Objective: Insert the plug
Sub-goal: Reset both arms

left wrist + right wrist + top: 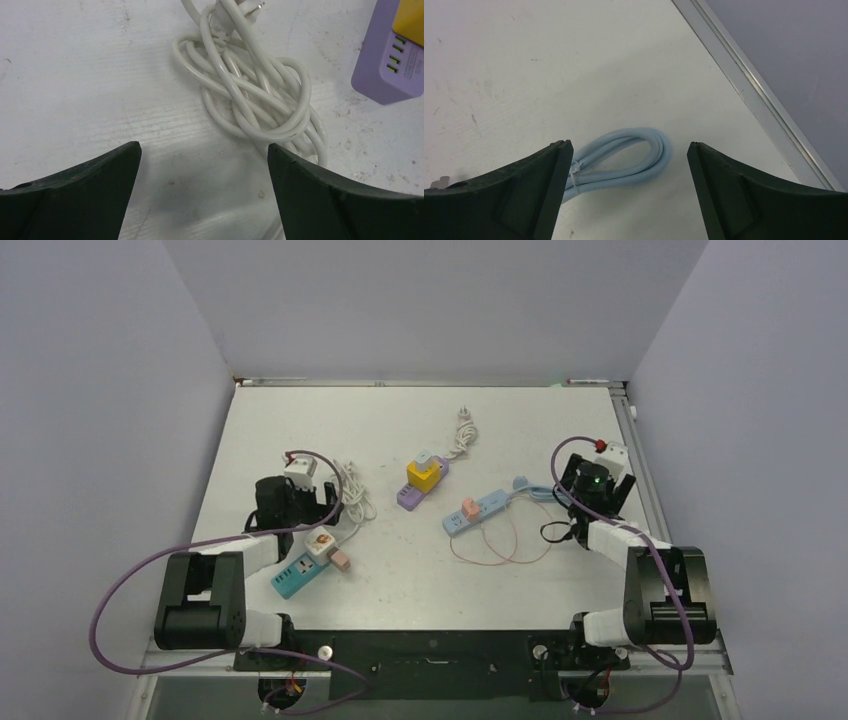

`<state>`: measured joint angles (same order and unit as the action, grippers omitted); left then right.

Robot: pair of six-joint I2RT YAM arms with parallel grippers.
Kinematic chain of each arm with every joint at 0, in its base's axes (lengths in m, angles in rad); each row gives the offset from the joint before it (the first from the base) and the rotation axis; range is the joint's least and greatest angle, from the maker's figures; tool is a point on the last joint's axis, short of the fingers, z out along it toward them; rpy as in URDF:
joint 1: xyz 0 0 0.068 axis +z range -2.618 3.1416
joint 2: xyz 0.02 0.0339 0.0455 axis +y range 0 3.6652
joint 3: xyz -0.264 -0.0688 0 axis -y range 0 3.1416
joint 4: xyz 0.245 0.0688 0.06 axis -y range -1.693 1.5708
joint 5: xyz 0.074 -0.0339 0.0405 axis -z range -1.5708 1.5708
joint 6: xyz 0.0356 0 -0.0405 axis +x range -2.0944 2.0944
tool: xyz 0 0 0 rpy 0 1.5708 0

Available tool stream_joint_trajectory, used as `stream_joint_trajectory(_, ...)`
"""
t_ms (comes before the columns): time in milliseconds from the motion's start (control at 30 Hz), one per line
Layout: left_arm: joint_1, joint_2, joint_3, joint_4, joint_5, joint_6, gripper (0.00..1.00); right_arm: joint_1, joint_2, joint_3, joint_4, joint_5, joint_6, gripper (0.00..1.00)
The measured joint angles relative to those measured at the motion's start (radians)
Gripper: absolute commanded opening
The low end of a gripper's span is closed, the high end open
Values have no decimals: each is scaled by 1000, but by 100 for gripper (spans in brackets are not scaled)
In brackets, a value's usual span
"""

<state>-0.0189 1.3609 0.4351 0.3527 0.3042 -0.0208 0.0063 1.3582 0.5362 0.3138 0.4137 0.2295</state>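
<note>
**Left wrist view.** The left gripper [202,150] hangs above the table [75,75]. Its jaws are set wide with nothing between them. The coiled white cable [260,100] lies at 12 o'clock, just ahead of the fingertips. Its plug [252,7] lies at the top edge of the view, unconnected, with the prongs partly cut off. The purple power strip [385,75] lies at 2 o'clock. It shows green ports and a small printed marking that is too small to read. A yellow adapter [410,17] sits on it.

**Right wrist view.** The right gripper [630,145] is also spread wide and empty. A looped light blue cable [663,150] lies on the table at 12 o'clock. The metal rail [749,85] runs past at 2 o'clock.

**Top external view.** Measured from the table centre:
- The teal power strip [298,574] lies at 8 o'clock.
- The blue power strip [480,508] lies at 3 o'clock and carries a pink adapter [467,507].
- A second white cable [462,435] lies at 12 o'clock.
</note>
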Motion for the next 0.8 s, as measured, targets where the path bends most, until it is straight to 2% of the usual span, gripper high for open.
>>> stream_joint_trajectory(367, 112, 36, -35, 322, 6, -111, 96, -72, 79, -212, 465, -174, -10, 90)
stream_joint_trajectory(467, 156, 31, -81, 390, 12, -155, 96, -26, 113, -365, 737, -154, -35, 90)
stream_joint_trajectory(567, 212, 31, -110, 416, 15, -194, 96, 94, 242, -458, 927, -97, -107, 90)
stream_joint_trajectory(667, 247, 29, -142, 487, -9, -211, 96, 169, 286, -394, 892, -77, -156, 90)
stream_joint_trajectory(800, 220, 37, -202, 608, -57, -193, 96, 107, 283, -290, 883, -99, -164, 90)
